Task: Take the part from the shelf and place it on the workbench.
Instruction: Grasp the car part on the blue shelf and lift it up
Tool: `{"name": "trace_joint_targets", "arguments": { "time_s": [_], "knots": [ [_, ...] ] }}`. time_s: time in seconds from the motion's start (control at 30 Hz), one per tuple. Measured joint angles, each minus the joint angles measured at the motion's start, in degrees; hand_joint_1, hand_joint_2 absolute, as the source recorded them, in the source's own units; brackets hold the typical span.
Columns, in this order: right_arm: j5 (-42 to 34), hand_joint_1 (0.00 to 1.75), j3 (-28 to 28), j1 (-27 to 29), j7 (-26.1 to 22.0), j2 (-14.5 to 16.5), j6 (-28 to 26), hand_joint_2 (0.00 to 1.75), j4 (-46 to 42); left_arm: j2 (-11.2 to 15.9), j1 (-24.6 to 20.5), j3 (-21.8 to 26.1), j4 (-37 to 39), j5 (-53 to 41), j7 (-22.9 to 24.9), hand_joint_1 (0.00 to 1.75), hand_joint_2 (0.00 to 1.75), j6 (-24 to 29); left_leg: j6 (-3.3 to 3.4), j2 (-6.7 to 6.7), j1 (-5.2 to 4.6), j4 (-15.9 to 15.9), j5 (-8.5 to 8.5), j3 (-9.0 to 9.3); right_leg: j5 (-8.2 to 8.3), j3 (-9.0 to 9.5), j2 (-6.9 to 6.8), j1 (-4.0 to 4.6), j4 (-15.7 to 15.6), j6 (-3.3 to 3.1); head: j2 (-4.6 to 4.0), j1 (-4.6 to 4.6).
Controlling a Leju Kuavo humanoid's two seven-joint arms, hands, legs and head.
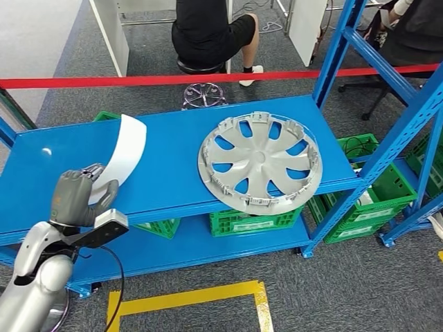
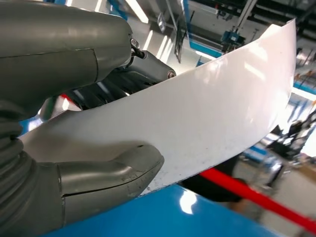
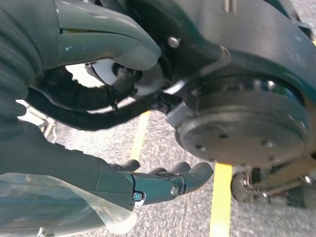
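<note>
A curved white strip part (image 1: 124, 151) stands up from the blue shelf top (image 1: 167, 169) at its left. My left hand (image 1: 77, 198) grips the strip's lower end, and the left wrist view shows the white part (image 2: 209, 113) held between the thumb (image 2: 111, 175) and the fingers (image 2: 141, 69). A large silver wheel cover (image 1: 260, 160) lies flat on the shelf's right half, its front rim hanging over the edge. My right hand (image 3: 164, 182) hangs at my side above the floor with its fingers apart and nothing in it.
Green crates (image 1: 250, 221) sit on the lower shelf and to the right (image 1: 376, 194). Blue uprights (image 1: 408, 117) frame the rack's right end. A red barrier tape (image 1: 209, 79) runs behind it, with a seated person (image 1: 214, 31) beyond. Yellow floor tape (image 1: 188, 299) marks the ground in front.
</note>
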Motion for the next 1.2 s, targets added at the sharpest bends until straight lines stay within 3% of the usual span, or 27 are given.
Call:
{"name": "trace_joint_targets", "arguments": {
  "time_s": [0.07, 0.13, 0.17, 0.23, 0.3, 0.33, 0.37, 0.43, 0.5, 0.63, 0.7, 0.77, 0.8, 0.83, 0.87, 0.93, 1.0, 1.1, 1.13, 1.17, 1.2],
  "knots": [
    [-0.31, 0.0, 0.34, 0.14, -1.2, 0.06, -1.94, 1.75, -0.08, 0.06, 2.16, 0.97, -3.06, 4.36, -1.82, 1.75, 1.75, 0.03, 0.37, 0.03, 0.19, -0.5, 0.49, 0.06, 0.13, 0.03, 0.03, 0.07, -0.1, 0.32, 0.0, 0.01],
    [-1.05, 0.0, 0.89, 0.36, -2.88, 0.09, -3.92, 1.75, -0.26, 0.36, 5.08, 2.39, -6.39, 7.86, -3.7, 1.75, 1.75, 0.35, 0.85, 0.29, 0.58, -1.8, 1.53, 0.59, -0.8, -0.5, -0.06, 0.23, 0.71, 0.74, 0.0, 0.2],
    [-1.79, 0.0, 1.2, 0.45, -3.94, 0.09, -4.86, 1.75, -0.34, 0.67, 7.38, 3.54, -8.42, 9.41, -4.88, 1.75, 1.75, 0.62, 1.05, 0.57, 0.8, -2.44, 1.96, 0.79, -2.16, -1.37, -0.11, 0.27, 2.51, 0.9, 0.0, 0.37],
    [-4.05, 0.0, 1.94, 0.79, -5.95, 0.08, -7.3, 1.75, -0.51, 1.22, 12.88, 6.78, -12.7, 12.71, -7.88, 1.75, 1.75, 0.97, 1.18, 1.22, 0.85, -2.63, 2.13, 0.75, -5.62, -4.38, -0.2, 0.01, 9.17, 1.26, 0.0, 0.63],
    [-6.08, 0.0, 2.59, 1.43, -5.26, 0.09, -9.15, 1.75, -1.04, 1.08, 16.43, 9.93, -15.3, 15.72, -10.36, 1.75, 1.75, 0.15, 1.17, 1.43, 1.02, -2.32, 2.05, 0.38, -7.1, -6.98, -0.23, -0.32, 14.97, 1.65, 0.0, 0.63],
    [-6.92, 0.0, 2.86, 1.8, -3.78, 0.09, -9.49, 1.75, -1.45, 0.8, 17.11, 10.94, -15.93, 16.76, -11.01, 1.75, 1.75, -0.53, 1.08, 1.3, 1.18, -2.1, 1.96, 0.22, -6.36, -7.12, -0.24, -0.48, 15.38, 1.87, 0.0, 0.63],
    [-8.09, 0.0, 3.1, 2.18, -1.49, 0.08, -9.63, 1.75, -1.92, 0.36, 17.36, 11.57, -16.39, 17.41, -11.29, 1.75, 1.75, -1.12, 0.83, 1.04, 1.43, -1.76, 1.79, 0.11, -4.48, -6.11, -0.28, -0.68, 13.38, 2.11, 0.0, 0.64],
    [-11.06, 0.0, 3.81, 2.65, 3.12, 0.08, -10.18, 1.75, -2.55, -0.66, 17.11, 11.67, -16.82, 17.55, -10.88, 1.75, 1.75, -1.41, -0.09, 0.54, 1.82, -0.81, 1.18, -0.18, -1.11, -2.42, -0.38, -0.86, 6.49, 2.5, 0.0, 0.75],
    [-13.83, 0.0, 5.15, 2.86, 6.34, 0.09, -11.45, 1.75, -2.81, -1.48, 16.64, 11.24, -17.03, 17.54, -9.95, 1.75, 1.75, -0.76, -1.02, 0.31, 1.81, 0.39, 0.64, -0.77, -0.4, -0.26, -0.26, -0.74, 2.54, 2.04, 0.02, 0.95],
    [-15.96, 0.0, 7.83, 3.63, 9.29, 0.1, -13.26, 1.75, -3.23, -1.95, 16.13, 10.64, -17.46, 19.29, -9.16, 1.75, 1.75, 0.81, -1.99, 0.36, 1.82, 2.15, -0.46, -2.08, -1.17, -0.98, 0.24, -0.8, 2.23, 0.14, 0.02, 0.79],
    [-14.98, 0.0, 8.35, 3.91, 9.93, 0.1, -12.58, 1.75, -3.31, -2.02, 16.03, 10.47, -17.6, 20.16, -9.15, 1.75, 1.75, 1.13, -2.35, 0.37, 1.89, 6.42, -3.78, -3.81, -0.76, -1.59, 0.12, -0.81, 2.16, -0.56, 0.02, 0.64],
    [-13.38, 0.0, 8.4, 3.87, 10.15, 0.1, -11.76, 1.75, -3.32, -2.06, 15.93, 10.28, -17.68, 20.66, -9.18, 1.75, 1.75, 1.41, -2.41, 0.37, 1.87, 13.73, -7.73, -6.6, -0.22, -2.35, -0.03, -0.49, 2.17, -1.18, 0.02, 0.59],
    [-12.7, 0.0, 8.39, 3.85, 10.19, 0.1, -11.37, 1.75, -3.32, -2.07, 15.9, 10.16, -17.68, 20.86, -9.18, 1.75, 1.75, 1.52, -2.31, 0.36, 1.84, 16.3, -8.58, -7.45, 0.09, -2.76, -0.09, -0.28, 2.17, -1.38, 0.02, 0.6],
    [-12.15, 0.0, 8.37, 3.82, 10.21, 0.1, -11.04, 1.75, -3.32, -2.07, 15.9, 10.04, -17.68, 20.99, -9.18, 1.75, 1.75, 1.58, -2.13, 0.36, 1.8, 17.28, -8.45, -7.59, 0.4, -3.13, -0.13, -0.09, 2.18, -1.51, 0.02, 0.6],
    [-11.67, 0.0, 8.33, 3.8, 10.21, 0.1, -10.7, 1.75, -3.32, -2.06, 15.87, 9.93, -17.69, 21.1, -9.18, 1.75, 1.75, 1.62, -1.8, 0.36, 1.71, 15.66, -7.0, -6.53, 0.76, -3.51, -0.13, 0.09, 2.18, -1.56, 0.02, 0.6],
    [-11.04, 0.0, 8.27, 3.75, 10.21, 0.1, -10.23, 1.75, -3.36, -2.03, 15.78, 9.77, -17.86, 21.15, -9.18, 1.75, 1.75, 1.71, -0.77, 0.36, 1.35, 7.96, -3.39, -2.32, 1.54, -4.15, -0.09, 0.36, 2.17, -1.49, 0.02, 0.63],
    [-10.48, 0.0, 8.2, 3.73, 10.21, 0.1, -10.04, 1.75, -3.5, -1.97, 15.67, 9.67, -18.27, 21.18, -9.18, 1.75, 1.75, 1.92, -0.2, 0.33, 0.84, 1.65, -1.49, 0.75, 2.48, -4.6, -0.08, 0.4, 2.01, -0.99, 0.02, 0.66],
    [-9.82, 0.0, 8.1, 3.77, 10.14, 0.1, -10.15, 1.75, -3.79, -1.77, 15.54, 9.61, -18.72, 21.45, -9.18, 1.75, 1.75, 2.27, -0.01, 0.34, 0.49, 0.05, -0.25, 0.37, 3.96, -4.83, -0.2, 0.12, 1.29, 0.25, 0.02, 0.58],
    [-9.69, 0.0, 8.05, 3.8, 10.1, 0.1, -10.2, 1.75, -3.88, -1.73, 15.49, 9.59, -18.8, 21.57, -9.18, 1.75, 1.75, 2.35, 0.23, 0.43, 0.59, -0.27, 0.47, -0.11, 3.61, -5.12, -0.22, 0.11, 1.34, 0.53, 0.01, 0.55],
    [-9.52, 0.0, 8.02, 3.84, 10.05, 0.1, -10.25, 1.75, -3.97, -1.72, 15.47, 9.58, -18.88, 21.68, -9.18, 1.75, 1.75, 2.43, 0.57, 0.54, 0.74, -0.58, 1.31, -0.77, 2.12, -5.68, -0.2, 0.14, 2.24, 0.76, 0.01, 0.62],
    [-9.34, 0.0, 7.98, 3.86, 9.99, 0.09, -10.29, 1.75, -4.08, -1.71, 15.47, 9.56, -18.95, 21.75, -9.18, 1.75, 1.75, 2.5, 0.85, 0.68, 0.88, -0.81, 2.14, -1.57, -0.36, -6.44, -0.2, 0.16, 4.31, 0.93, 0.01, 0.72]
  ]
}}
